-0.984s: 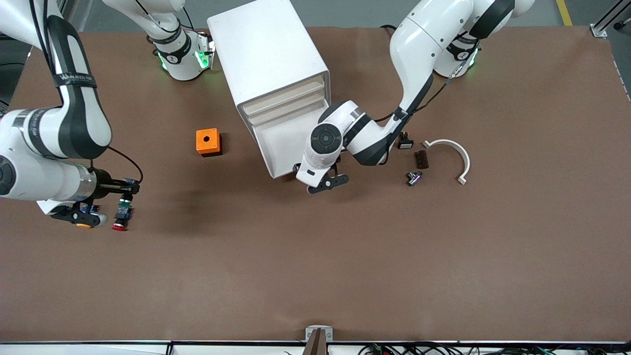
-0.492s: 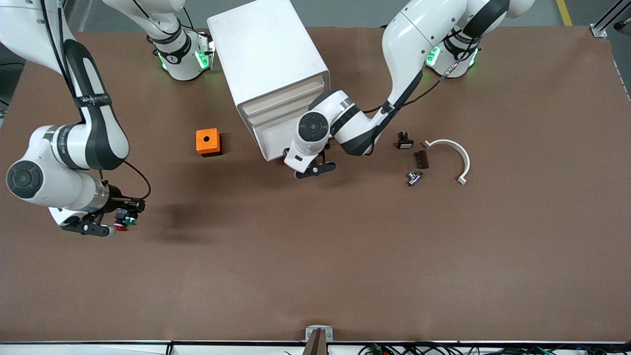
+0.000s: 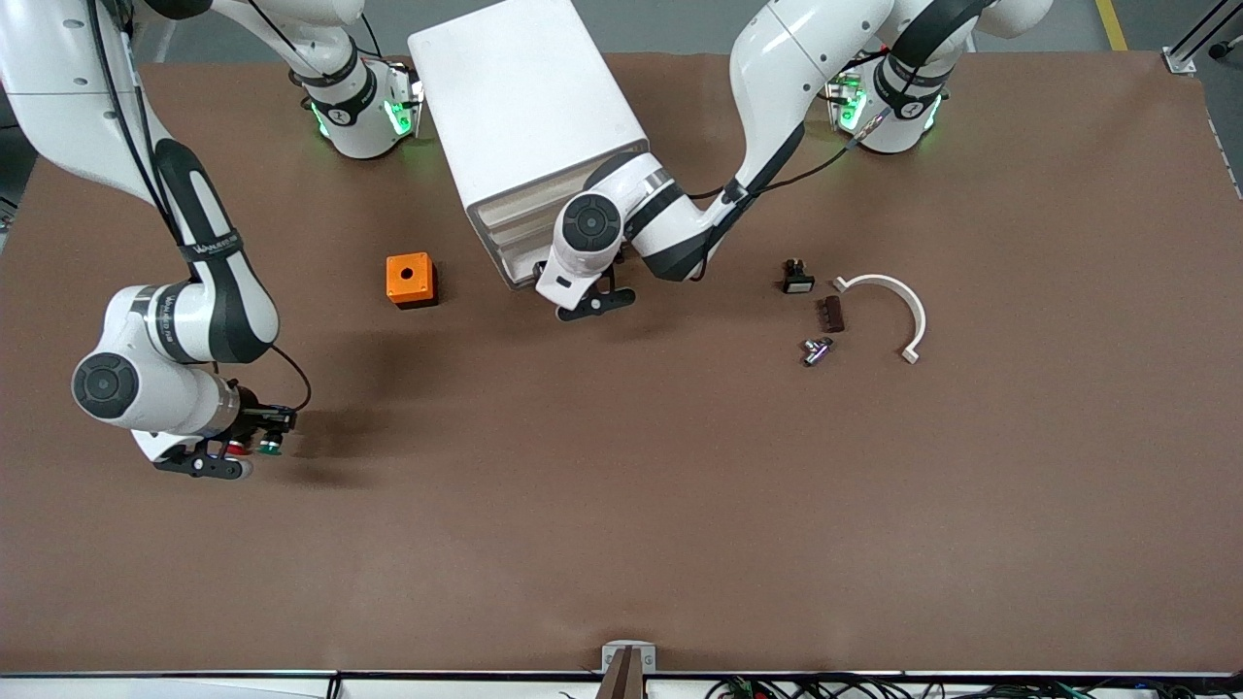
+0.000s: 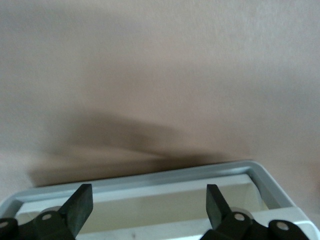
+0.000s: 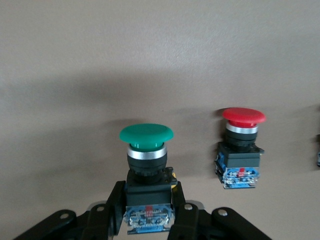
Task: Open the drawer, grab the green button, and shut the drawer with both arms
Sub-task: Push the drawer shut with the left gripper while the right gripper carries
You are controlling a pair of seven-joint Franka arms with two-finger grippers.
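The white cabinet [image 3: 524, 97] stands at the robots' end of the table. Its lowest drawer [image 3: 513, 260] sticks out only a little. My left gripper [image 3: 594, 303] is right in front of the drawer, open; in the left wrist view the drawer's rim [image 4: 150, 175] runs between its spread fingers [image 4: 80, 204]. Toward the right arm's end of the table, my right gripper [image 3: 254, 449] is shut on the black body of the green-capped button [image 5: 146, 145], low over the table. The button [image 3: 271, 448] lies sideways in the grip.
A red-capped button [image 5: 242, 145] lies on its side on the table close beside the held one. An orange box [image 3: 410, 280] sits beside the cabinet. A white curved piece [image 3: 898, 301] and three small dark parts [image 3: 829, 313] lie toward the left arm's end.
The left gripper has pushed the drawer from far out to almost fully into the cabinet. The right arm has carried the green button down to beside the red one.
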